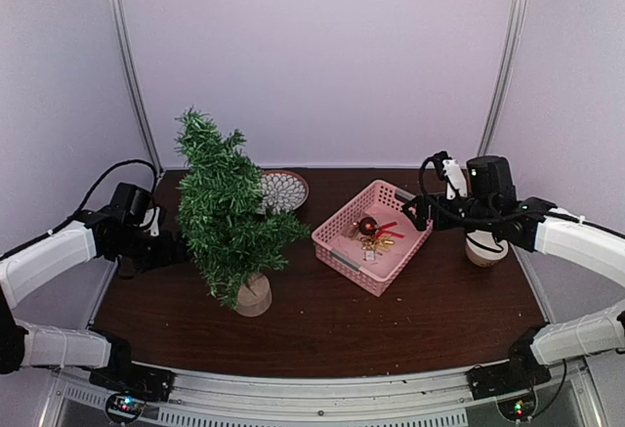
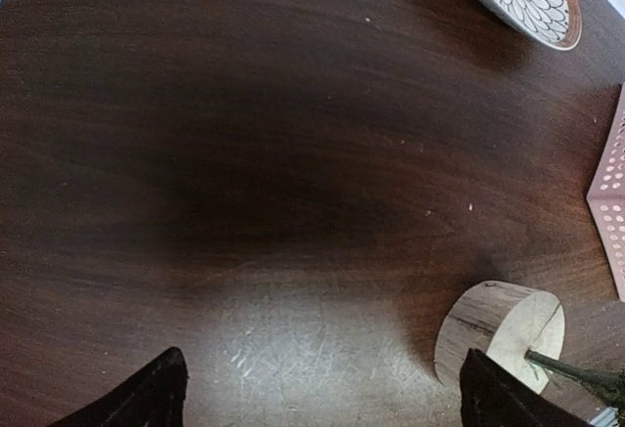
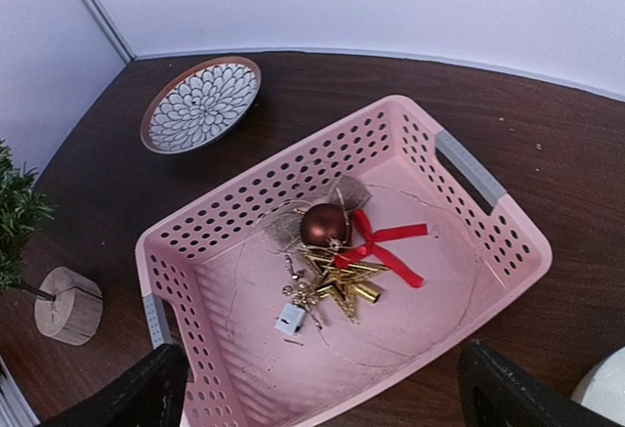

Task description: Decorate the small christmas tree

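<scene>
Tree upright on the table's left half, tip up, trunk vertical, dark bristly green over a pale round stump, whole from overhead, only stump and thin trunk from my left wrist, my left gripper wide apart beside it, empty, my right gripper wide apart over the pink basket, red ball and gold star clear there alone

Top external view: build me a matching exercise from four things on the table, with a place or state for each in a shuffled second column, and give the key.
Things
1. small christmas tree
2. patterned plate
3. pink basket
4. red bauble

Places or states
A. lies inside the basket
B. lies flat behind the tree, partly hidden by its branches
C. stands upright on a wooden stump
D. sits to the right of the tree and has perforated walls

Pairs: 1-C, 2-B, 3-D, 4-A
</scene>
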Tool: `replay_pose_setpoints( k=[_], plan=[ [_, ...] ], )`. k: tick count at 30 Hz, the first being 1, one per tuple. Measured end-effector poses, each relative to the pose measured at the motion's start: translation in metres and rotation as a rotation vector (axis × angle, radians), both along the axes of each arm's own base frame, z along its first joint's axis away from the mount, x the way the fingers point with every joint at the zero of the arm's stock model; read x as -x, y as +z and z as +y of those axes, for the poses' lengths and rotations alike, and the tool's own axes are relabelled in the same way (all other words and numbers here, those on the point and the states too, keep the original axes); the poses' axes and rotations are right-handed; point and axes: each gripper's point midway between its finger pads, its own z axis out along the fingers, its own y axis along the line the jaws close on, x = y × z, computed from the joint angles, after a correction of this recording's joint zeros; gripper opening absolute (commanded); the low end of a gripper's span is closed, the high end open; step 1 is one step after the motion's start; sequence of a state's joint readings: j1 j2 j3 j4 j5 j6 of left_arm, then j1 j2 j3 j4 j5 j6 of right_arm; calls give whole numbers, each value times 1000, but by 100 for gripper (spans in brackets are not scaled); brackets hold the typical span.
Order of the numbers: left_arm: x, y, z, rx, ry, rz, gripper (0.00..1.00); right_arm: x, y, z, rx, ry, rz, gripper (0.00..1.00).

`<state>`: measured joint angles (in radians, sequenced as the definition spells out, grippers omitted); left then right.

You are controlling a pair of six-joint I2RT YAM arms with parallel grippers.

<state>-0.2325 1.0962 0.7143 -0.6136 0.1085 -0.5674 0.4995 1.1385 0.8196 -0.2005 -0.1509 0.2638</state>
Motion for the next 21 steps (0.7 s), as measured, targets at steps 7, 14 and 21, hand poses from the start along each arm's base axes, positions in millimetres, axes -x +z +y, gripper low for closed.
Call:
replay_pose_setpoints(
  k=[7,14,21],
  plan=[
    [3,-2,-22,99,-65,34,98,12,4,62,84,208,45,97],
    [9,2,-44,185,-129,33,98,39,-16,128,206,427,122,77],
    [26,-11,-60,254,-161,74,93,53,-70,165,343,552,236,58]
  ],
)
